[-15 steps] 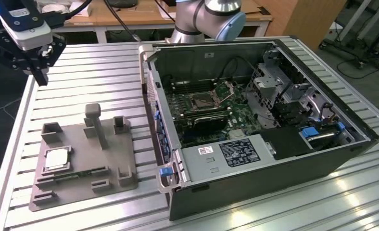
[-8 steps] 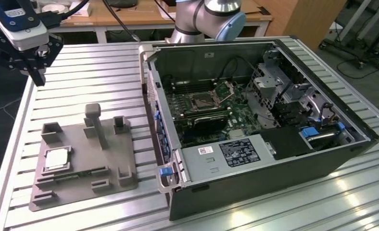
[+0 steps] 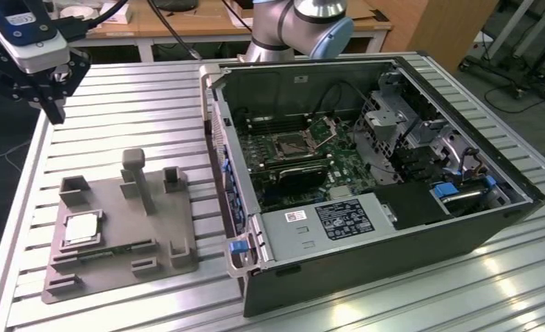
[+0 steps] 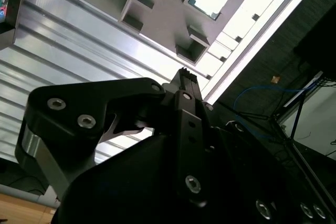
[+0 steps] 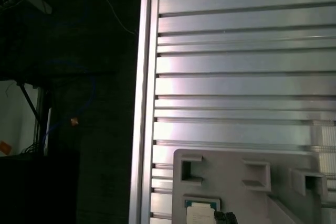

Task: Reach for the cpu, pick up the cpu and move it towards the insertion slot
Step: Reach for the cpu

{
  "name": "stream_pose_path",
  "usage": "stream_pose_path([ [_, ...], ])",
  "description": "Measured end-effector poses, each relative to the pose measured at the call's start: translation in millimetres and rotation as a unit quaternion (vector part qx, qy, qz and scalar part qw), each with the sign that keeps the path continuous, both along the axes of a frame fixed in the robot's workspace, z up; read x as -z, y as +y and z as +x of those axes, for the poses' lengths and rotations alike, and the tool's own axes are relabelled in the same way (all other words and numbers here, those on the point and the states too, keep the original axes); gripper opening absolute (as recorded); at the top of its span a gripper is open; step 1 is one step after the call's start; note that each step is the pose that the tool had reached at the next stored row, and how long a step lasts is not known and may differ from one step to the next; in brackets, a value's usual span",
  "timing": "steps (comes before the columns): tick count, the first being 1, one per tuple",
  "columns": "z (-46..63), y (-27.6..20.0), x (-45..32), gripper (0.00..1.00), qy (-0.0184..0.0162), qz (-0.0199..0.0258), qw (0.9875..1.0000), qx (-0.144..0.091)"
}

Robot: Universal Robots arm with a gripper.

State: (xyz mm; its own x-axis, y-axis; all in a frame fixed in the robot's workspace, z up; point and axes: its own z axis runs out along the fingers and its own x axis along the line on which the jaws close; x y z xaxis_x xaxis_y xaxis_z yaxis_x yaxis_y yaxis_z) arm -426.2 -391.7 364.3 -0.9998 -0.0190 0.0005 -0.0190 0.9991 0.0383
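The chip (image 3: 81, 228) lies flat in a pocket of the grey fixture (image 3: 162, 221), well apart from the empty claw (image 3: 54, 114) hanging over the worktop (image 3: 125, 104) beyond the fixture's far edge; it is shut.

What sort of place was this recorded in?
Most likely a robotics lab bench: a slotted aluminium table carries an opened computer case and a grey fixture holding the cpu, with the robot arm and wooden desks behind.
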Motion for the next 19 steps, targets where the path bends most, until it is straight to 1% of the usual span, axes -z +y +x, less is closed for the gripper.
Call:
stream_pose_path([
  [2,0.1,-3.4,0.6,0.11,0.0,0.0001,1.0,0.0],
  [6,-1.2,-14.1,3.5,0.11,0.0,0.0021,1.0,0.0],
  [7,-1.6,-17.1,4.5,0.18,0.0,0.003,1.0,0.0],
  [9,-3.3,-22.6,6.8,0.18,0.0,0.0043,1.0,0.0],
  [10,-4.7,-24.3,7.9,0.19,0.0,0.0046,1.0,0.0],
  [11,-6.1,-26.1,9.4,0.25,0.0,0.0049,1.0,0.0],
  [12,-7.2,-27.5,10.9,0.31,0.0,0.0051,1.0,0.0],
  [13,-8.1,-28.7,12.4,0.31,0.0,0.0053,1.0,0.0],
  [15,-9.7,-30.6,15.8,0.42,-0.0001,0.0055,1.0,0.0],
  [16,-10.3,-31.1,17.4,0.42,-0.0001,0.0057,1.0,0.0],
  [17,-10.8,-31.7,18.9,0.48,0.0,0.0058,1.0,0.0],
  [18,-11.3,-32.1,20.4,0.48,0.0,0.0061,1.0,0.0],
  [19,-11.9,-32.6,22.0,0.54,0.0,0.0065,1.0,0.0],
])
